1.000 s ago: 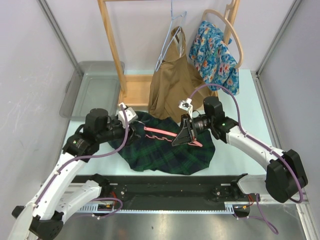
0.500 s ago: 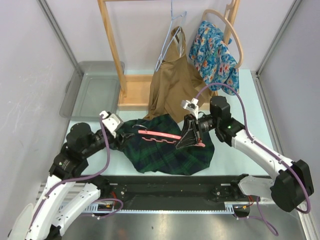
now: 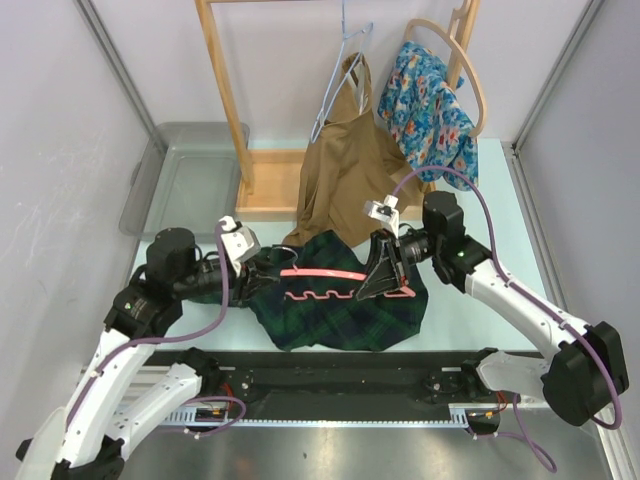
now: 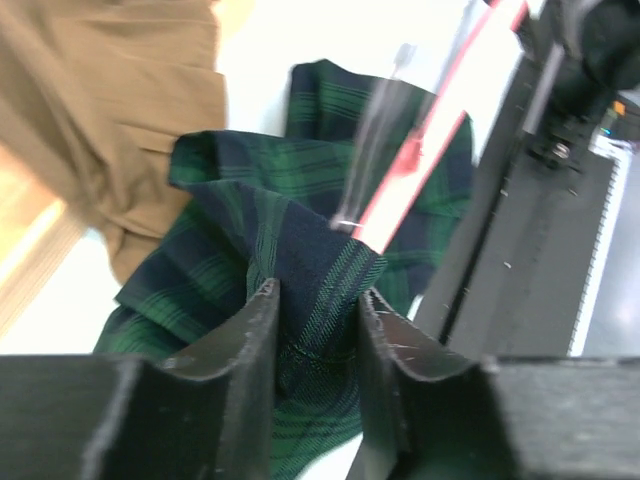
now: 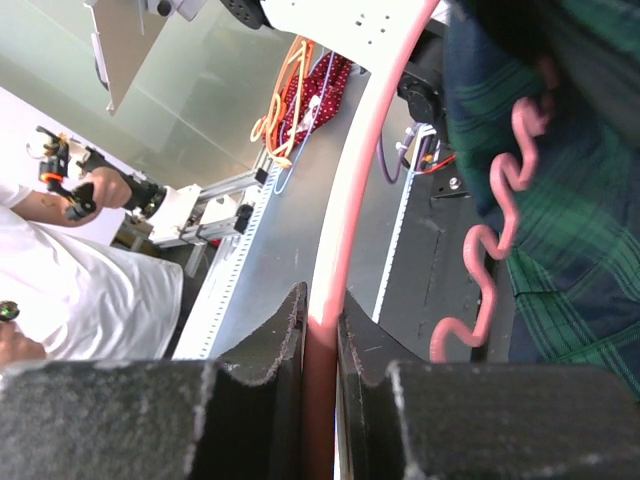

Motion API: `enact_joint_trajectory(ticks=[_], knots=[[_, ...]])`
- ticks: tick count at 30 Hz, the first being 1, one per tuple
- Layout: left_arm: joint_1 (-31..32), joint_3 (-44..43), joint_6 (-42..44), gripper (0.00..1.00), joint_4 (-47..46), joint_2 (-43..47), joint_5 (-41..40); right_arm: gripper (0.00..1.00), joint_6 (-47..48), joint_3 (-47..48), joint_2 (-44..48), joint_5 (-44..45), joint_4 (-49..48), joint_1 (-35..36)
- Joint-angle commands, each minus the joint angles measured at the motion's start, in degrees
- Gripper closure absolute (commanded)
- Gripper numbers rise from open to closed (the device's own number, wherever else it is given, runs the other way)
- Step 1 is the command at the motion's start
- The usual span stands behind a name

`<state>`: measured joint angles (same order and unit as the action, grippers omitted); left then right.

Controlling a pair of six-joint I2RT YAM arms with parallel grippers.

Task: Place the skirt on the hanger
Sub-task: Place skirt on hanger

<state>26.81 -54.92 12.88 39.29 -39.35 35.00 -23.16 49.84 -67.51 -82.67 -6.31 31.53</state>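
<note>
The dark green plaid skirt (image 3: 340, 315) lies crumpled on the table in front of the arms. A pink hanger (image 3: 325, 273) with a wavy lower bar hovers level over it, held at its right end by my right gripper (image 3: 385, 270), which is shut on it. In the right wrist view the pink hanger (image 5: 370, 150) runs straight up from between the fingers of the right gripper (image 5: 322, 300). My left gripper (image 3: 258, 270) sits at the skirt's left edge. In the left wrist view a fold of skirt (image 4: 300, 200) fills the gap of the left gripper (image 4: 318, 295), just below the hanger (image 4: 410, 165).
A brown garment (image 3: 345, 165) hangs from a wire hanger (image 3: 340, 70) on the wooden rack (image 3: 225, 100) at the back. A floral garment (image 3: 430, 110) hangs beside it. A grey tray (image 3: 185, 175) stands at the back left. A black rail (image 3: 340, 370) runs along the near edge.
My left arm drew back to the left, then returned to the skirt's left edge, and its jaws narrowed onto a fold. The right gripper levelled the hanger over the skirt.
</note>
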Motion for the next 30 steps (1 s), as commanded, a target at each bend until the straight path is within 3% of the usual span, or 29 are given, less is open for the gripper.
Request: enact_joint_trajectory(ticks=[1,3,4,14,16,18,20,26,30], knots=[[0.35,-1.08,-2.07,0.78,-2.02,-2.31,7.01,1.0,2.32,3.07,1.85,-4.6,-7.85,1.43],[0.35,-0.37,-2.6,0.85,-2.02,-2.48,7.36,1.0,2.76,3.15,2.11,-3.2,-6.97,1.26],[0.35,0.15,-2.95,1.0,-2.02,-2.66,7.27,1.0,2.85,3.15,2.29,-2.06,-6.44,1.17],[0.35,2.62,-4.97,1.0,-3.61,-0.29,7.0,0.98,2.42,3.15,3.17,11.56,-5.21,-0.5],[0.26,2.53,-4.8,1.0,-2.91,-0.2,7.53,0.87,2.15,3.15,3.17,12.79,-5.65,-0.5],[0.35,2.36,-4.27,1.0,-2.29,0.15,6.66,0.57,2.33,3.15,3.26,15.51,-4.6,-1.03],[0.35,2.36,-3.92,1.0,-1.32,0.85,5.08,0.42,3.29,3.15,4.04,19.2,-2.93,-1.56],[0.35,2.35,-3.22,1.0,2.11,4.1,-2.82,0.31,6.02,3.15,6.24,40.98,1.65,-2.87],[0.35,3.76,-4.62,1.0,0.98,8.4,-15.71,0.3,3.91,3.15,6.86,64.33,5.06,-3.75]])
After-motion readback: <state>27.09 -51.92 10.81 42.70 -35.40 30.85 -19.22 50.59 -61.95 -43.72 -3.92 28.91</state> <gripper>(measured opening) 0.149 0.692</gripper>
